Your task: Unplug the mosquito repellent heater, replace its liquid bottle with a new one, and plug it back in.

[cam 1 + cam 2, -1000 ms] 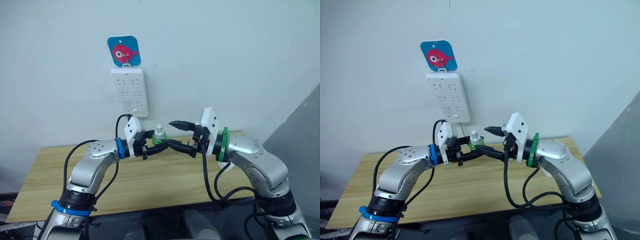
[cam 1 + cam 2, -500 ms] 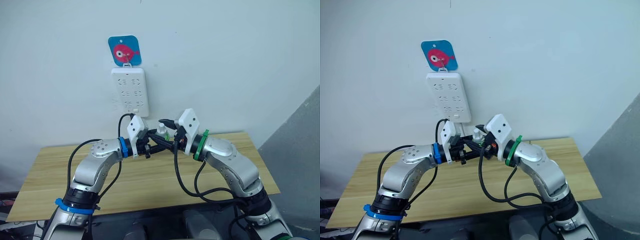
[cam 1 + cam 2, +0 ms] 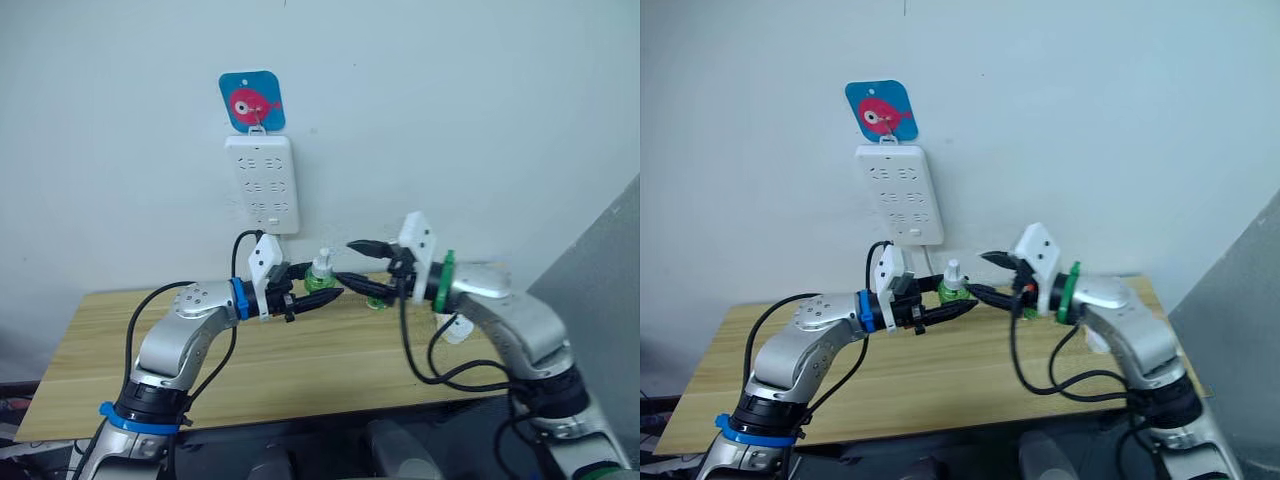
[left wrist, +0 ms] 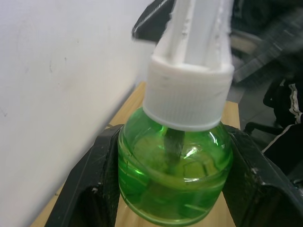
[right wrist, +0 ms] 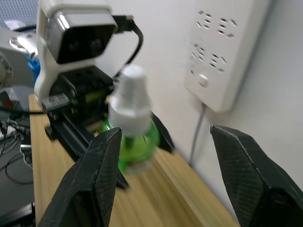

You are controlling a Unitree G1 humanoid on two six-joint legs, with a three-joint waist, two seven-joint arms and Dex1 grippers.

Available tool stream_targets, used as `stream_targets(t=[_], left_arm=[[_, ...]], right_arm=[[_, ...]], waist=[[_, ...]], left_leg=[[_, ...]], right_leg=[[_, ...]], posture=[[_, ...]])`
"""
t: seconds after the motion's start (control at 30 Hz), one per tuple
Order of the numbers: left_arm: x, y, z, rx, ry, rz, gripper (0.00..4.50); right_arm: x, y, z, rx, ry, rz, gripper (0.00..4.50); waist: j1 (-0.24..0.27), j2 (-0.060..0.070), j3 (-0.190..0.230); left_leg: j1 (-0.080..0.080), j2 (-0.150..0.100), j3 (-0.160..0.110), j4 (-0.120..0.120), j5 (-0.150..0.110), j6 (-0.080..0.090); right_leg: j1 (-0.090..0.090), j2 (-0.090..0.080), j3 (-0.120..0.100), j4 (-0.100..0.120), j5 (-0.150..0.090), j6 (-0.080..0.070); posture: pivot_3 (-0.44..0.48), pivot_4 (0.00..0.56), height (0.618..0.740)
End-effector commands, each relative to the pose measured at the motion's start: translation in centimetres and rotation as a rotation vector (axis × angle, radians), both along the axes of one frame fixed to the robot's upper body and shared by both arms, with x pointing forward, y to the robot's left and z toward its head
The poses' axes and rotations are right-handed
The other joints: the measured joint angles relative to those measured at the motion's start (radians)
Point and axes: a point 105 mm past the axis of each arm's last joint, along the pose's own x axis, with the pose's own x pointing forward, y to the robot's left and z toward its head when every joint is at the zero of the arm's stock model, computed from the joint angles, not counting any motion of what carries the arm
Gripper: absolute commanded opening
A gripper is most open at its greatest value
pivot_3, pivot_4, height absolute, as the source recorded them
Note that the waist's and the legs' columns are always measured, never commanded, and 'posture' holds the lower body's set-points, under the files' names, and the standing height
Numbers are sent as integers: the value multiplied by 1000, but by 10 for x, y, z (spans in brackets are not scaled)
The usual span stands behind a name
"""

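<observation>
**Green bottle held at the wall, below the power strip**

Pale wall fills the background of my left eye view, and on it hangs my landmark, the white power strip (image 3: 265,184), with a blue fish tag (image 3: 251,101) directly above it. A wooden table (image 3: 300,375) stands against the wall beneath the strip. Just below and a little right of the strip, I see my left gripper (image 3: 318,290) clamped on a green liquid bottle (image 3: 320,275) with a white cap, held upright above the table. My right gripper (image 3: 362,266) sits further right of the strip, facing the bottle, its two black fingers spread apart and close to the bottle but not on it. Something white (image 3: 452,328) lies on the table behind my right forearm; I cannot tell whether it is the heater.

My right eye view gives the same layout: bottle (image 3: 951,284) under the strip (image 3: 900,194), right gripper (image 3: 992,277) beside it.

From the left wrist, the green liquid bottle (image 4: 176,165) sits squeezed between both black fingers (image 4: 94,189), white cap up and a wick running down inside, wall close beside it.

From the right wrist, my spread fingers (image 5: 97,175) frame the bottle (image 5: 132,127), which hangs in the left gripper (image 5: 78,123) with the strip (image 5: 226,47) beyond it on the wall.
</observation>
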Motion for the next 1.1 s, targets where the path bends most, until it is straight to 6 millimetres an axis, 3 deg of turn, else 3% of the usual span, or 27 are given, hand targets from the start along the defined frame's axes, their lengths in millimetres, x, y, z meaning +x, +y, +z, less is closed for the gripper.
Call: stream_targets(t=[0.03, 0.13, 0.33, 0.73, 0.93, 1.1], left_arm=[[1, 2, 12, -20, -53, -10, 2407], [1, 1, 13, -25, -54, -21, 2407], [-1, -2, 17, -41, -55, -44, 2407], [-8, -8, 21, -51, -53, -98, 2407], [-10, -8, 20, -52, -49, -97, 2407], [-11, -6, 17, -47, -46, -93, 2407]], right_arm=[[-22, 2, 13, -13, -10, 149, 3088], [-29, 7, 17, 37, 20, 184, 3088], [-21, 30, 18, 114, 19, 132, 4500], [7, 43, 17, 166, 30, 68, 4500], [13, 24, 16, 140, 43, 57, 4500], [6, 3, 17, 92, 73, 90, 4500]], waist=[[-1, 0, 0], [-6, 0, 0], [-5, 0, 0], [-4, 0, 0], [-3, 0, 0], [-3, 0, 0]], left_leg=[[0, 0, 0, 0, 0, 0], [0, 1, 0, -1, 0, 0], [0, 2, 0, 0, 0, 0], [0, 2, -1, 0, 0, 0], [0, 2, 0, 0, 0, 0], [0, 2, 0, 0, 0, 0]], right_leg=[[0, 1, 0, 0, 0, 0], [0, 3, 1, 0, 0, 0], [0, 4, 1, 0, 0, 0], [0, 3, 0, 0, 0, 0], [0, 3, 0, 0, 0, 0], [0, 3, 1, 0, 0, 0]], posture=[[-220, 56, 692], [-221, 55, 692], [-222, 56, 692], [-215, 51, 692], [-213, 52, 692], [-216, 57, 692]])
